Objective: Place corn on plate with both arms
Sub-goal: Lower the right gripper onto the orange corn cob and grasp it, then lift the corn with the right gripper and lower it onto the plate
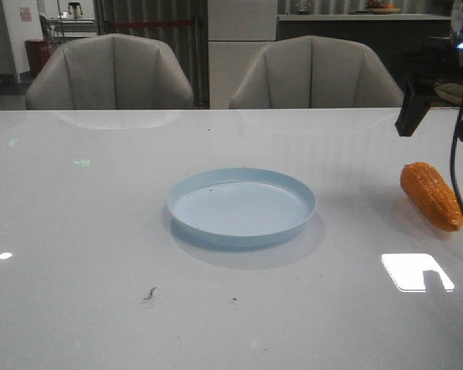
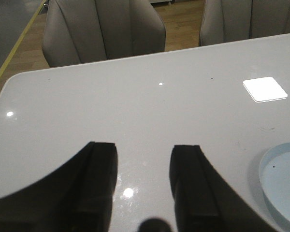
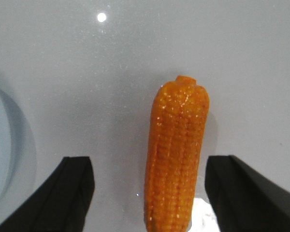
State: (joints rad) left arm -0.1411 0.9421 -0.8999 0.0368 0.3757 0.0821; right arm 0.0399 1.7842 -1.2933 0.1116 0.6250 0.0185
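Observation:
The orange corn (image 1: 430, 196) lies on the white table, right of the pale blue plate (image 1: 241, 206), which holds nothing. My right gripper (image 1: 437, 129) hangs just above the corn's far end, open, not touching it. In the right wrist view the corn (image 3: 179, 150) lies lengthwise between the spread fingers of the right gripper (image 3: 152, 162), nearer one finger, and the plate's rim (image 3: 0, 145) shows at the edge. My left gripper (image 2: 144, 147) is open and empty over bare table, with the plate's rim (image 2: 268, 166) off to one side. The left arm is out of the front view.
A thin black cable (image 1: 455, 166) hangs down past the corn at the right edge. Two grey chairs (image 1: 112, 73) stand behind the table's far edge. Small dark specks (image 1: 150, 294) lie near the front. A bright light reflection (image 1: 417, 271) sits front right.

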